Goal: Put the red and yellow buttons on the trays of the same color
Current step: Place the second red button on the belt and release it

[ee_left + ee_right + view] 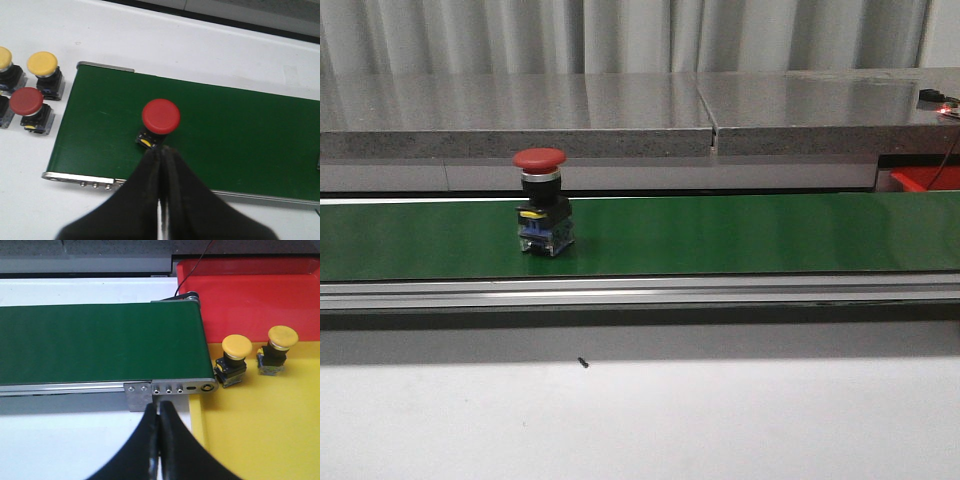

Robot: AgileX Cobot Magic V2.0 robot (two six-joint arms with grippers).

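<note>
A red button (pixel 541 212) stands upright on the green conveyor belt (pixel 740 235), left of the middle. It also shows in the left wrist view (pixel 160 117), just beyond my left gripper (pixel 164 150), which is shut and empty. My right gripper (pixel 158 406) is shut and empty, near the belt's end. Beside it lies the yellow tray (pixel 260 430) with two yellow buttons (pixel 233 360) (pixel 278 349). The red tray (pixel 250 295) lies beyond the yellow one; its corner shows in the front view (pixel 925 179).
Off the belt's other end, in the left wrist view, stand a red button (pixel 30 109) and two yellow buttons (pixel 44 73) (pixel 5 66) on the white table (pixel 200 45). A grey ledge (pixel 620 115) runs behind the belt. A small black speck (pixel 583 363) lies on the table.
</note>
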